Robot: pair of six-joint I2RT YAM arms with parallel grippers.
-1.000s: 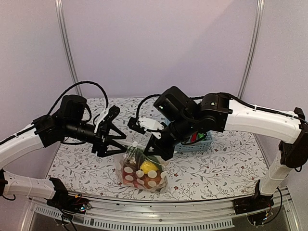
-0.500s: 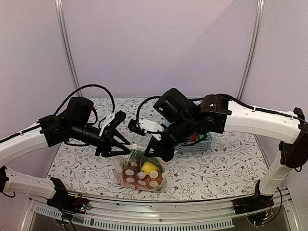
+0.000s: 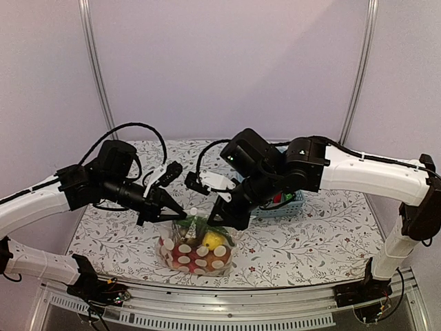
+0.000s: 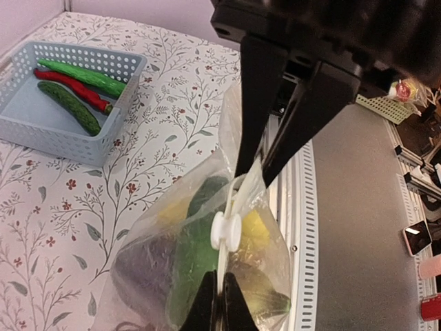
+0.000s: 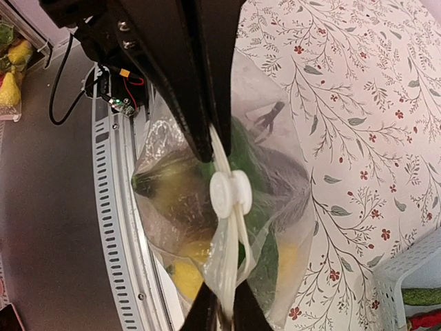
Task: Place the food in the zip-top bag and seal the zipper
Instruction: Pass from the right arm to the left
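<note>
Left gripper (image 4: 219,307): clamped on zipper (image 5: 240,241), 1 end.
Right gripper (image 5: 222,310): opening around opposite end.
Zip-top bag (image 3: 195,254): on table (image 3: 310,234), between the 2 grippers.
Risk: zipper may be pulled free by uneven tension.

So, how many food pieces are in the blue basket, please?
3 in the basket: a light green cucumber, a red chili, a dark green cucumber; its cropped corner may hide more.
</note>
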